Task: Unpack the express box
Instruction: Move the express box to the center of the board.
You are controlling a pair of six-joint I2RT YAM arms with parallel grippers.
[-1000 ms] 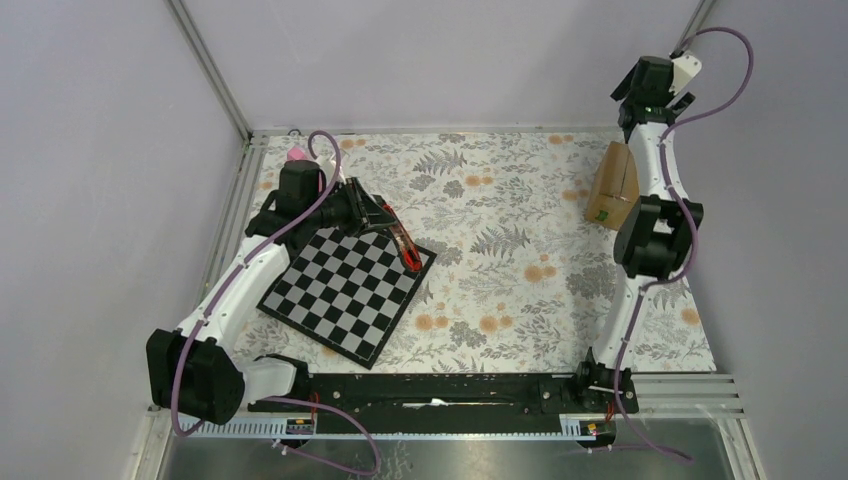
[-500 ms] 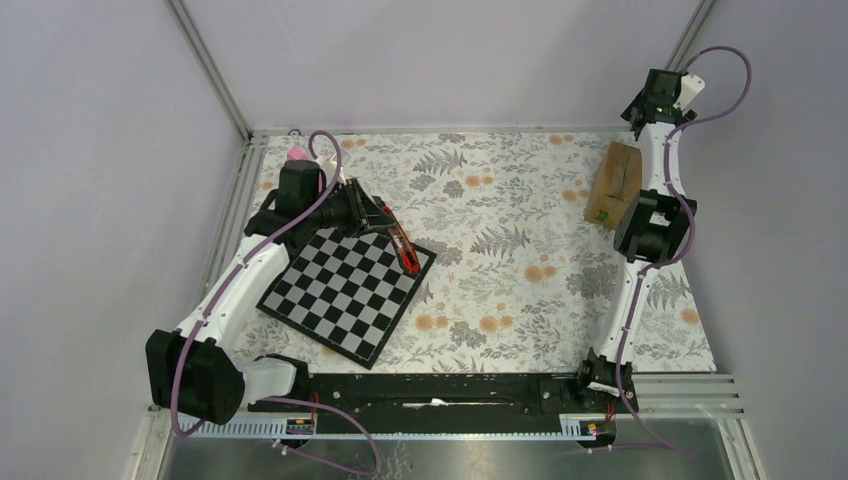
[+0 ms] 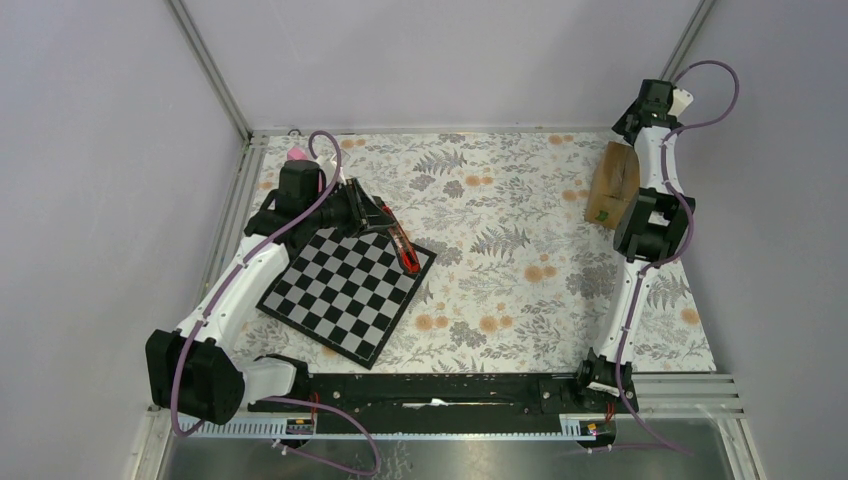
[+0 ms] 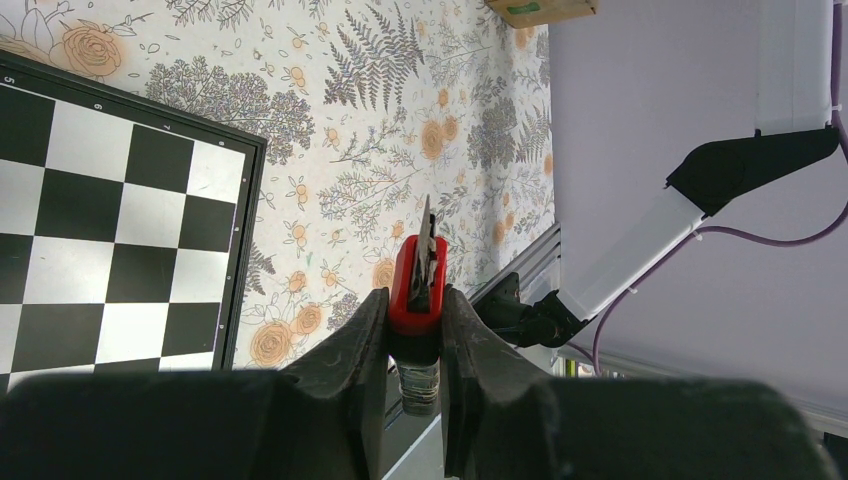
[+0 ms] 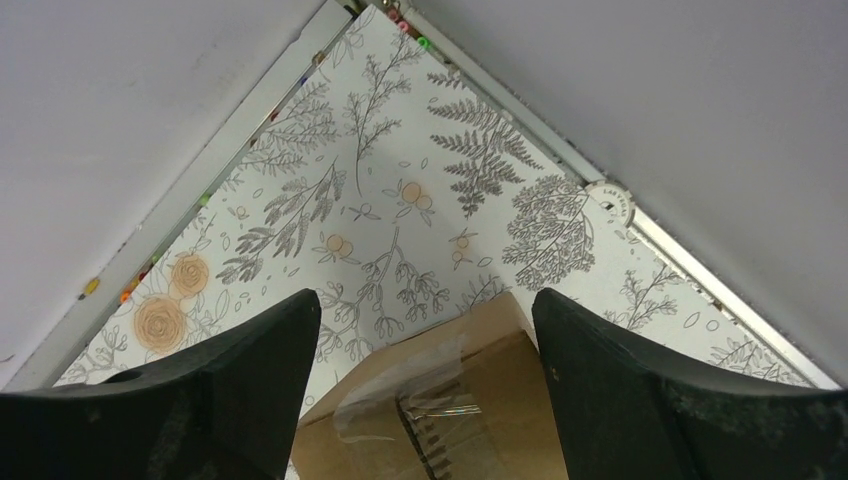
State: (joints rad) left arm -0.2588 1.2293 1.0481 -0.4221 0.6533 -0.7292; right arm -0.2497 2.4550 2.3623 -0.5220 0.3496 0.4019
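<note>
Currently:

- Right claw point(image 5: 425, 305): jaws spread wide, holding nothing. It hangs over the far right corner. The box point(image 5: 440, 410) shows below, between the two fingers, and contact cannot be confirmed.
- Left claw point(image 4: 412, 310): closed on a red-handled cutter point(image 4: 418, 275), blade pointing out over the right-hand corner of the chessboard point(image 3: 345, 290).
- Box, location: far right of the cloth point(image 3: 500, 260), close to the right wall and leaning slightly. It is sealed, with clear tape across the top seam and a green mark on the near face.
- Change, past second: the right arm's elbow has dropped and drawn back, and its wrist has come down a long way over the corner. The box has barely shifted. The left arm and cutter have not moved.
- Meaning for the task (judgement): the right claw appears to be lining up on the box to grip or steady it. Cutter and box are well apart, so the tape is uncut and unpacking has not begun.
- Surface: flat cloth printed with grey ferns and orange flowers, covering the table. The chessboard lies at an angle on the left half. A pink object point(image 3: 297, 154) sits at the far left edge, partly behind the left arm.
- Room: plain lilac-grey walls point(image 3: 450, 60) on three sides, with an aluminium frame point(image 3: 205, 65) at the corners and along the edges.
</note>
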